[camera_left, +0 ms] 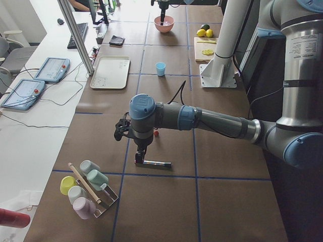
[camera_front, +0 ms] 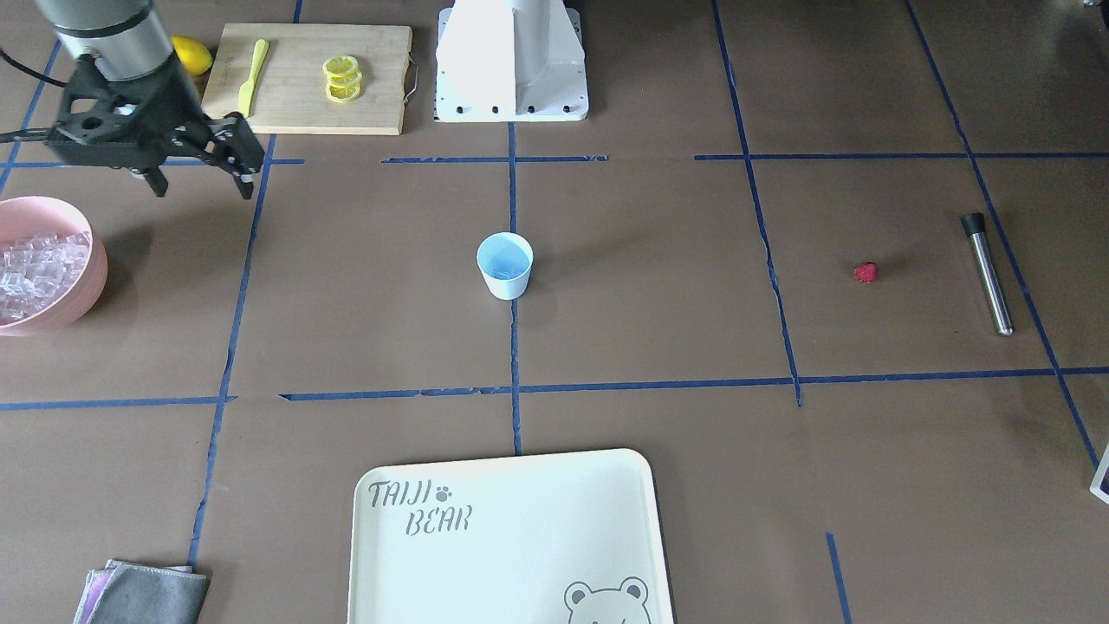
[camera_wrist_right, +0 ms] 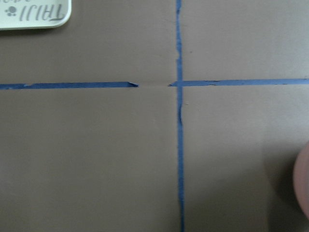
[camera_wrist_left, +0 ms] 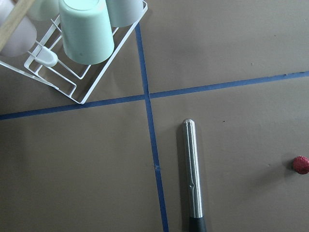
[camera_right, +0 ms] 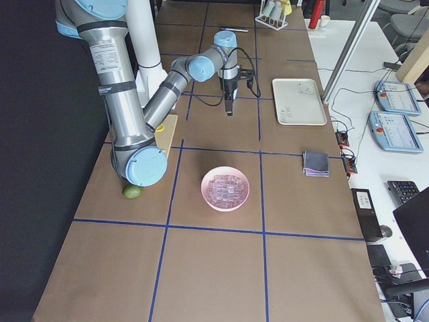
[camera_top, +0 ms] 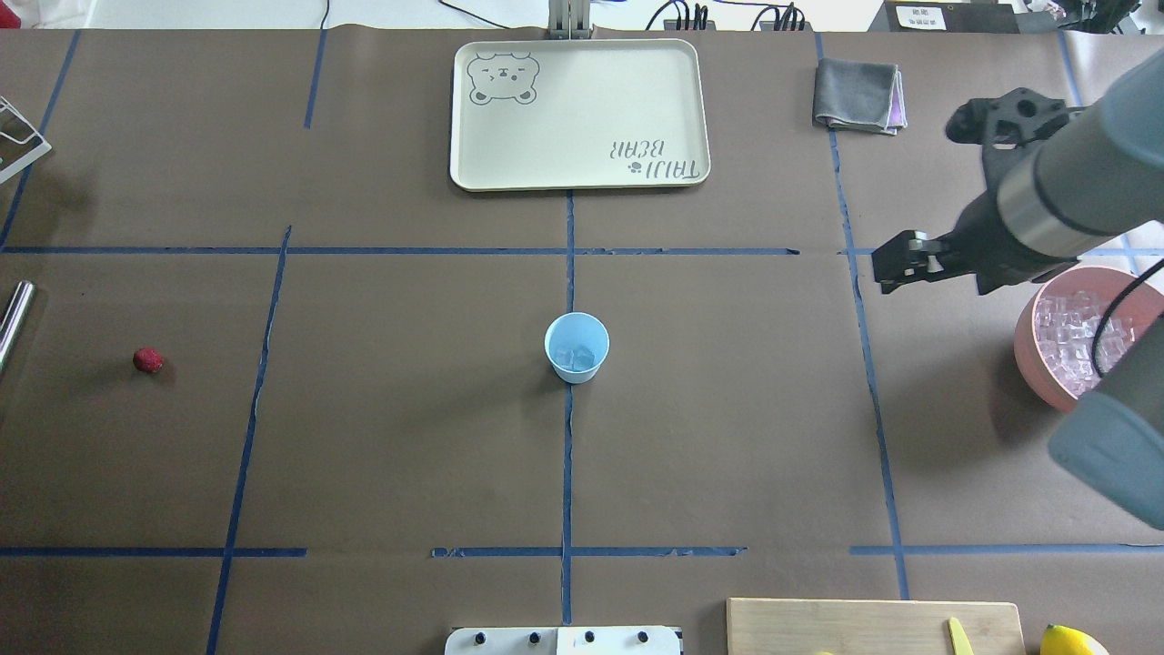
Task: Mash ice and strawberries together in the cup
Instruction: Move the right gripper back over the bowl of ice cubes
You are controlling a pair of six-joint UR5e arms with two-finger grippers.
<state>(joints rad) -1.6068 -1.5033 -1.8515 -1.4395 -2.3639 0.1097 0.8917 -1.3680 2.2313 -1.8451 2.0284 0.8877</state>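
Note:
The pale blue cup [camera_front: 504, 264] [camera_top: 576, 346] stands upright at the table's middle with a few clear ice cubes [camera_top: 578, 357] in it. More ice [camera_front: 39, 264] fills the pink bowl [camera_front: 90, 295] [camera_top: 1033, 357]. A small red strawberry [camera_front: 865, 272] [camera_top: 148, 360] [camera_wrist_left: 301, 165] lies alone on the table beside a steel muddler [camera_front: 988, 273] [camera_wrist_left: 193, 174]. My right gripper [camera_front: 204, 180] hangs open and empty beside the bowl, well away from the cup. My left gripper [camera_left: 140, 157] points down over the muddler, seen only from the side, so I cannot tell its state.
A cream tray [camera_front: 511, 537] [camera_top: 473, 173] sits across the table from the robot base [camera_front: 511, 61]. A cutting board [camera_front: 295, 108] carries lemon slices [camera_front: 342, 79] and a yellow knife [camera_front: 252, 76], with a lemon [camera_front: 192, 55] beside it. A grey cloth [camera_top: 857, 95] and a cup rack [camera_wrist_left: 72, 63] lie at the edges.

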